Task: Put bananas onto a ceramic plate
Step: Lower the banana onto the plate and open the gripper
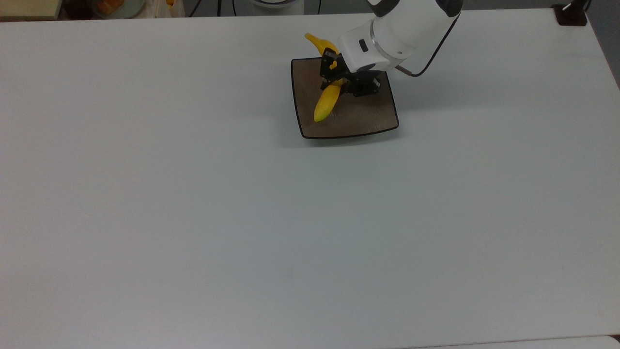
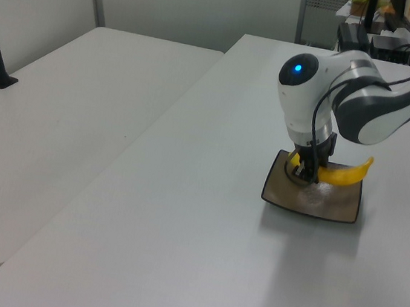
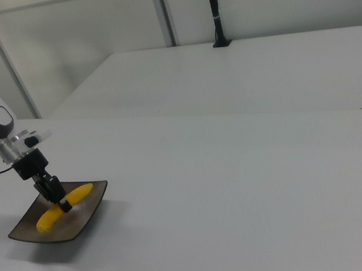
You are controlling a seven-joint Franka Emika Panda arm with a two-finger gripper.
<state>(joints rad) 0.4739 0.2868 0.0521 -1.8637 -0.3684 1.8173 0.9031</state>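
Note:
A bright yellow curved banana (image 1: pixel 326 103) lies low over the square brown-grey ceramic plate (image 1: pixel 361 121), its stem end reaching past the plate's far rim in the top view. My gripper (image 1: pixel 337 80) is shut on the banana's middle. In the left view the banana (image 2: pixel 342 174) sits across the plate (image 2: pixel 311 202) under the gripper (image 2: pixel 309 174). The right view shows the banana (image 3: pixel 51 217) resting low in the plate (image 3: pixel 59 230) with the gripper (image 3: pixel 61 202) clamped on it. Whether the banana touches the plate I cannot tell.
The plate stands near the far edge of a wide white table (image 1: pixel 242 218). A black post base (image 1: pixel 571 14) sits at the top view's far right corner. Cables and clutter lie beyond the far edge. A second white table (image 2: pixel 68 107) adjoins in the left view.

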